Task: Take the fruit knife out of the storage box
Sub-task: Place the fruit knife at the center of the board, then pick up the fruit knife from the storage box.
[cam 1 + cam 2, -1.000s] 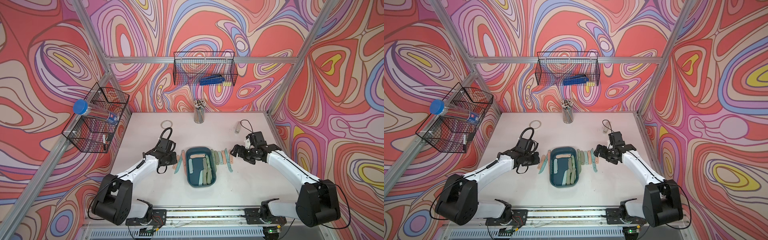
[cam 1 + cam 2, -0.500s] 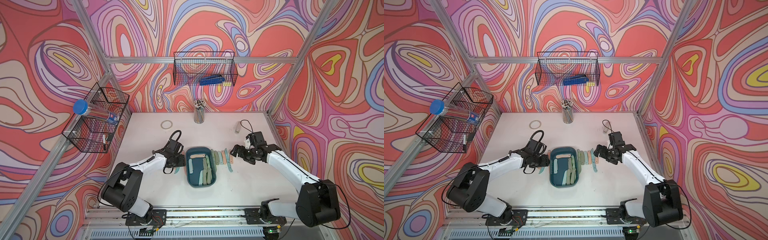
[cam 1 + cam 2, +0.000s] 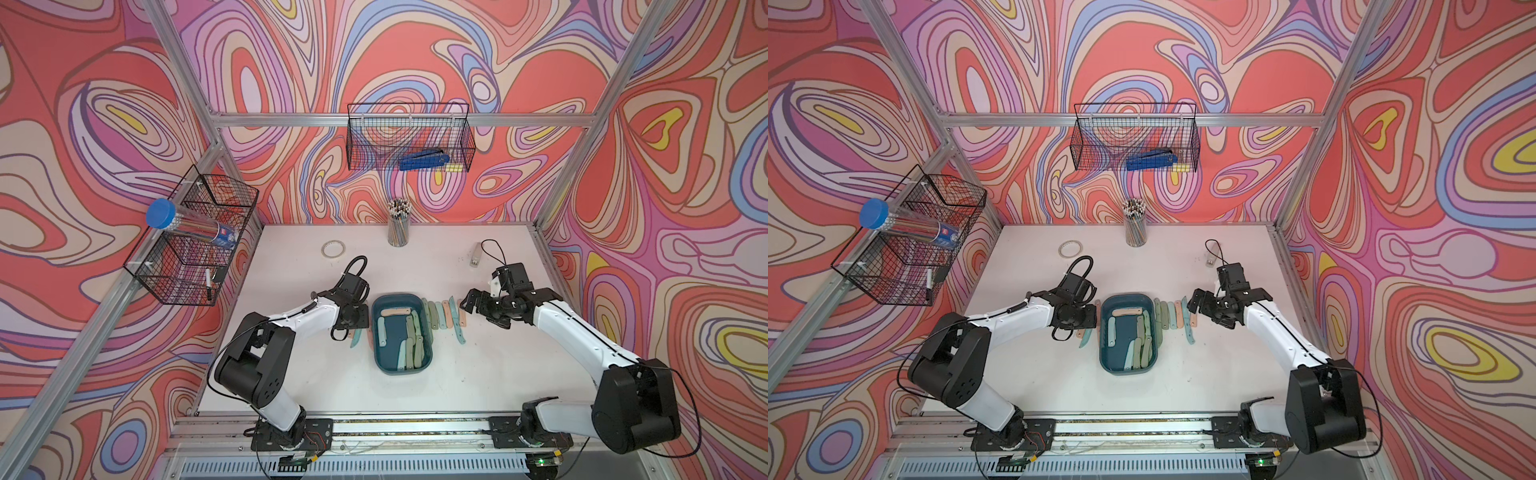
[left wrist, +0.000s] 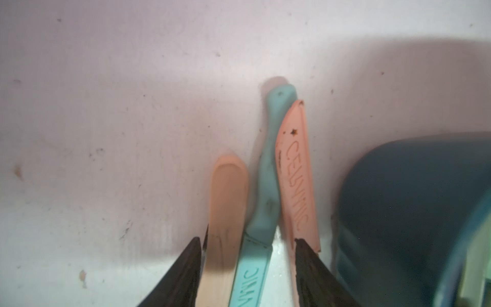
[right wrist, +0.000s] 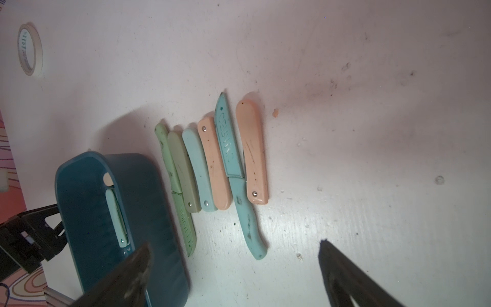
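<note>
Left wrist view puts your left gripper point(image 4: 245, 242) low over the white tabletop point(image 4: 106, 106) just left of the dark teal, round-cornered plastic storage box point(image 3: 387, 358), jaws apart astride a folded peach plastic knife point(image 4: 228, 202) and an opened teal knife point(image 4: 268, 186); that reads as an approach, not a grip. Several pastel fruit knives point(image 3: 411, 340) lie inside the box, so you have more to lift. Right of the box your right gripper point(image 5: 235, 243) hangs wide open beside a row of knives point(image 5: 212, 164), probably each arm unloading to its own side. Beyond the box stands a cup of pencils point(image 3: 398, 226).
</note>
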You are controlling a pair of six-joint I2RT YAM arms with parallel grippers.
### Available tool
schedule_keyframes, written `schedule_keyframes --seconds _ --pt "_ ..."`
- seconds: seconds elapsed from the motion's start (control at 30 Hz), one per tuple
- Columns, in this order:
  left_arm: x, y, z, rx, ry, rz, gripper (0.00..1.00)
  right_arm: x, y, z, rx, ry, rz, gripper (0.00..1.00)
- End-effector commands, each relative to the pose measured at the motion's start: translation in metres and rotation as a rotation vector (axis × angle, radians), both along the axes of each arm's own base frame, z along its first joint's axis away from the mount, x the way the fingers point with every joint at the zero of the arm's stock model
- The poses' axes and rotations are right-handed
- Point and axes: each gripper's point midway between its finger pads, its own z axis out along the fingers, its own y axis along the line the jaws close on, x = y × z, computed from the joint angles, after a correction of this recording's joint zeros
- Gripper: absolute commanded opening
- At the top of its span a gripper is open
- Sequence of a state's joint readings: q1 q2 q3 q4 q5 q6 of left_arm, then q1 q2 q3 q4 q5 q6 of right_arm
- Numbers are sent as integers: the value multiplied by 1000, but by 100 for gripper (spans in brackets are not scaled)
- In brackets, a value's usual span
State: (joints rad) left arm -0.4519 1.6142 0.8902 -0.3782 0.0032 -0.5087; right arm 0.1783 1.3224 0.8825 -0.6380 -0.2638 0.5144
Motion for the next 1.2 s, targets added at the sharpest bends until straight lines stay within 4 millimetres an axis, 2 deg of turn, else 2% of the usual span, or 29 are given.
schedule_keyframes --seconds 0.0,0.13,0.27,0.37,0.47,0.57,0.73,0.87,1.03,1.07,1.17 --pt "-3 8 21 22 -41 4 60 5 7 8 17 -41 18 98" --pt "0 3 78 -50 -169 -10 73 9 19 22 26 -110 65 98" --pt "-4 9 137 -78 -282 -15 79 12 53 51 12 -209 167 97" --pt "-14 8 163 -108 -326 -59 89 6 92 68 0 -245 278 96" --pt "-27 5 175 -141 -344 -118 96 -8 127 70 -30 -200 375 91" --pt "-43 1 185 -190 -377 -178 100 -30 156 56 -100 -79 450 88" --pt "-62 10 199 -193 -461 -214 100 -73 199 33 -163 69 525 81" --pt "-77 2 216 -267 -531 -286 100 -93 202 3 -282 174 490 70" --pt "-91 -11 230 -364 -573 -363 100 -103 201 -23 -283 247 438 55" --pt "-93 -13 230 -375 -570 -374 100 -106 201 -39 -298 288 436 54" --pt "-98 -20 230 -395 -560 -402 100 -108 203 -56 -303 317 433 54"
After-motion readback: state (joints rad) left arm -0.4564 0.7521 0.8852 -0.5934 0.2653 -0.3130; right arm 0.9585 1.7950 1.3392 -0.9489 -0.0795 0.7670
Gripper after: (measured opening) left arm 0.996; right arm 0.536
